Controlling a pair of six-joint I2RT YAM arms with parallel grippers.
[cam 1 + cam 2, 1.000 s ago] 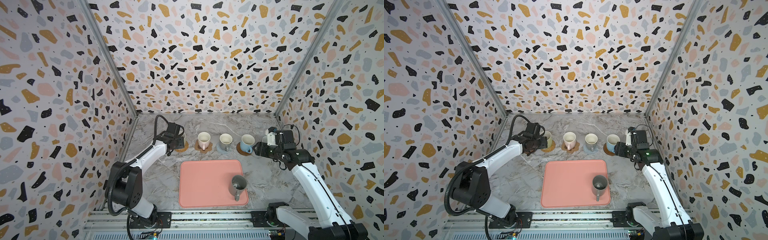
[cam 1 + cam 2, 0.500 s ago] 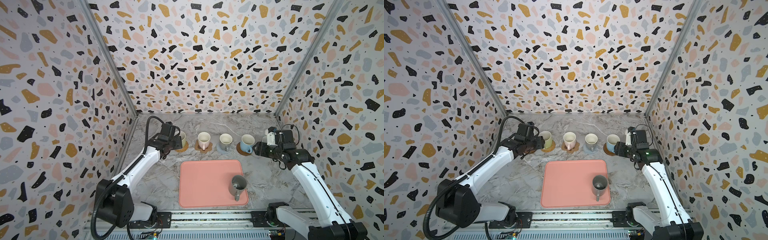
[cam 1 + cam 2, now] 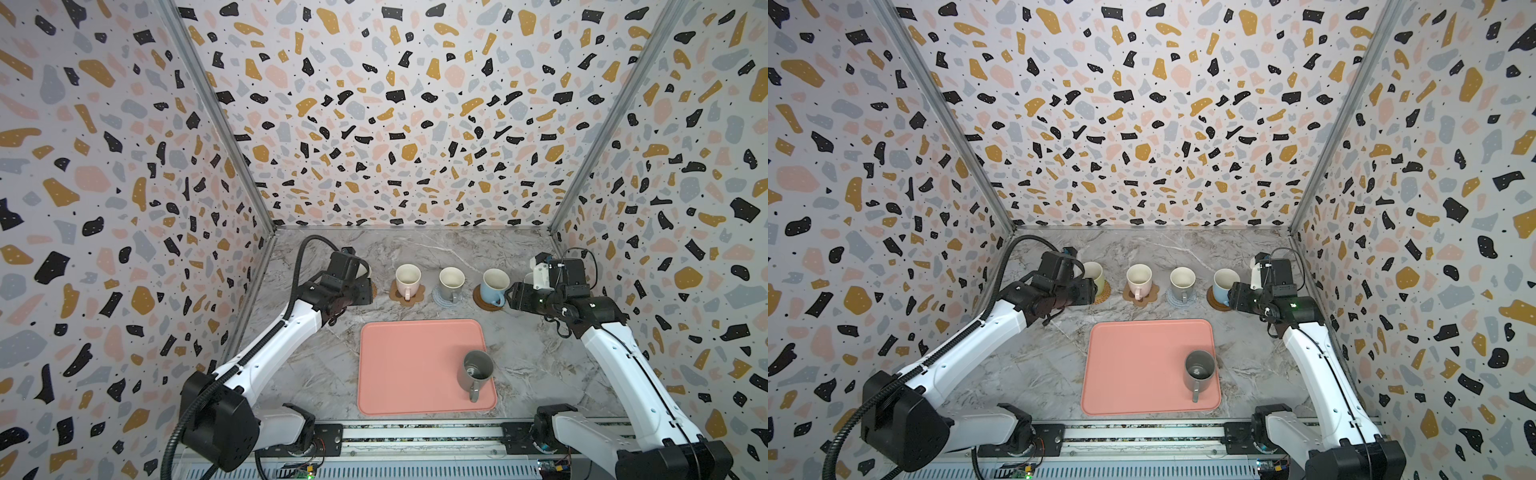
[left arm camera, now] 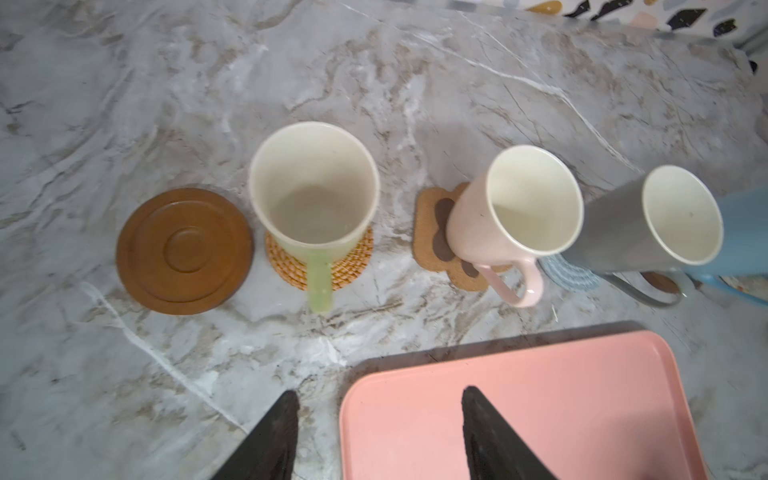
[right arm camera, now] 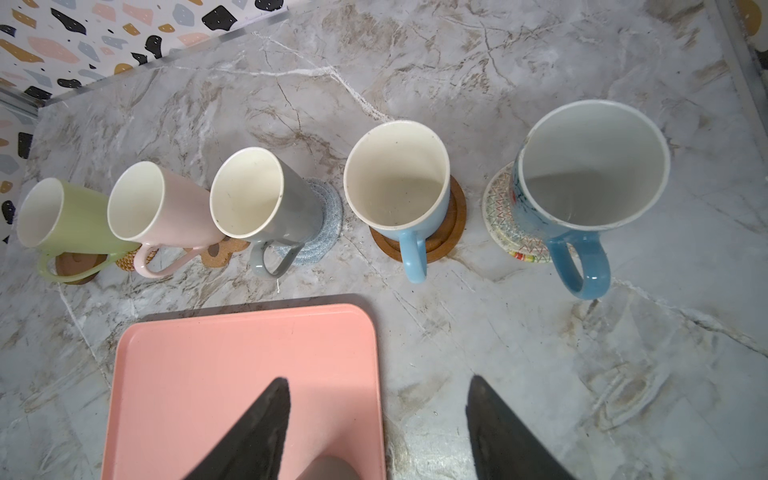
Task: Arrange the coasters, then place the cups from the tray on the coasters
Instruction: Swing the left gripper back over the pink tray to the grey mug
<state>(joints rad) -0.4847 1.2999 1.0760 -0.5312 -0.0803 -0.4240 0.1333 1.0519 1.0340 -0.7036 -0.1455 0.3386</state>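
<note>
- tray by counter near edge; dark grey cup at its near right corner.
- left tool, right tool: both wide, empty, each over a far tray corner.
- Farther: pink cup, grey-beige cup, light blue cup on coasters, in both top views.
- Left wrist view adds bare brown disc beside green cup on rattan coaster.
- Right wrist view adds second blue cup on cream woven coaster.

Cups: six: green cup, pink cup, grey cup, light blue cup, patterned blue cup, dark grey cup.
Coasters: six: bare brown coaster, rattan coaster, paw coaster, crochet coaster, second brown coaster, cream woven coaster.
Tray: one.
Arms: two: left arm, right arm.
</note>
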